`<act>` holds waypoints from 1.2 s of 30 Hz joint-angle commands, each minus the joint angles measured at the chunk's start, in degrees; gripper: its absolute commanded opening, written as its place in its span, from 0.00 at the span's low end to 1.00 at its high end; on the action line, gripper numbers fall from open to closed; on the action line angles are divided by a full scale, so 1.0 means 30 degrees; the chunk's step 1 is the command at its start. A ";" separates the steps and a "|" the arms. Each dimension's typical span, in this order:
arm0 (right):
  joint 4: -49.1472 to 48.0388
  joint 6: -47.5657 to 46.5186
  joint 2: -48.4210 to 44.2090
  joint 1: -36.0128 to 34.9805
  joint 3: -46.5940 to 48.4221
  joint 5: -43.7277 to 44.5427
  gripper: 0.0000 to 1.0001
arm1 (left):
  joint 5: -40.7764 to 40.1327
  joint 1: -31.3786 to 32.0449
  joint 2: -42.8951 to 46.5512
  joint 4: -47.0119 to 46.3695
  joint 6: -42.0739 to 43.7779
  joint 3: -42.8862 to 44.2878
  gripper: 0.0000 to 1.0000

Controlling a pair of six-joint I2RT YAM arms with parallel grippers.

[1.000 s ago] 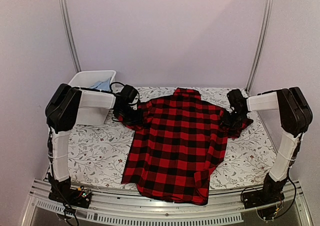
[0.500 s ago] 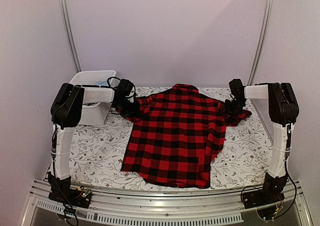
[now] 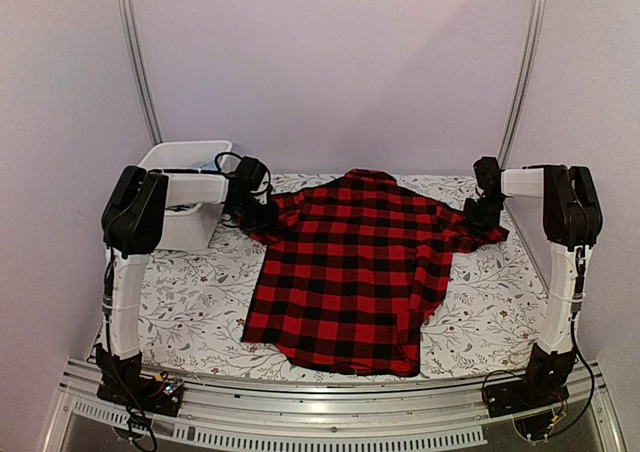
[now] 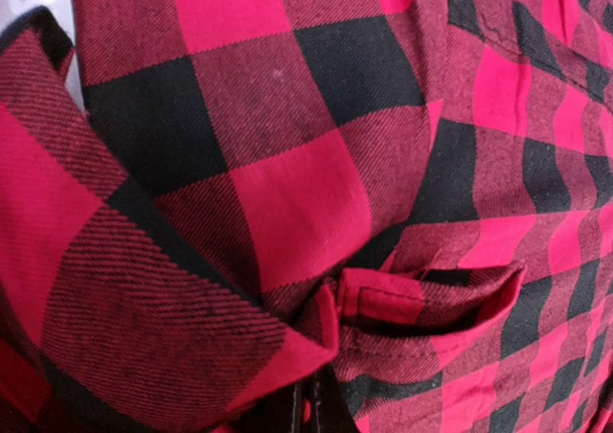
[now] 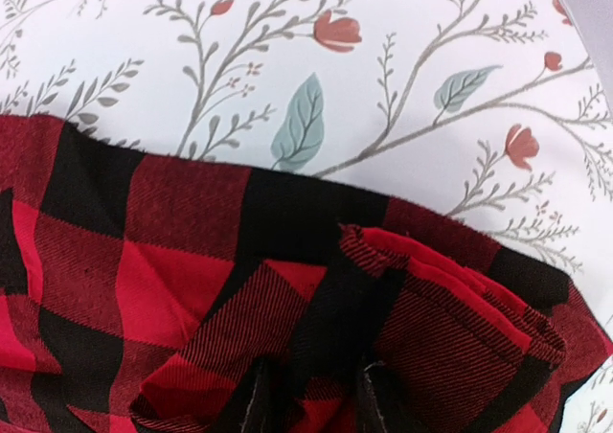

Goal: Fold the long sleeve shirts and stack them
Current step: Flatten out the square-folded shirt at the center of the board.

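Red-black shirt pinched in left gripper; right gripper straddles opposite sleeve

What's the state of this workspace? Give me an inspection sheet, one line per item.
Surface: floral table cover, flat, showing around the shirt.
Job's things: one red-and-black check shirt, spread out, collar at the far side, hem toward the arms' bases, cloth bunched at both grippers.
Clutter: white plastic bin at the far left corner; contents unclear.
Grippers: left gripper shut on the shirt; right gripper open, fingers apart with shirt cloth between them.
Cables: black cables looped by the left wrist, beside the bin.
Surroundings: metal frame posts and plain wall; nothing else seen.
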State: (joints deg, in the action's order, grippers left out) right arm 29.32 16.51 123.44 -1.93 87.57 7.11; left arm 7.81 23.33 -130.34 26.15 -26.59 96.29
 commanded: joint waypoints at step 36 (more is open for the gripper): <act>0.2437 0.0102 -0.7277 -0.3822 -0.3003 0.1854 0.95 | -0.2452 0.1776 0.5697 0.1859 0.1840 -0.1675 0.74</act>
State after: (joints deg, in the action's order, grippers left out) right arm 37.87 14.24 104.86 -10.79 82.21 12.19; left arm 1.39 28.34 -114.65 32.23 -21.19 93.45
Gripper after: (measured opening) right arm 0.950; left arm 0.716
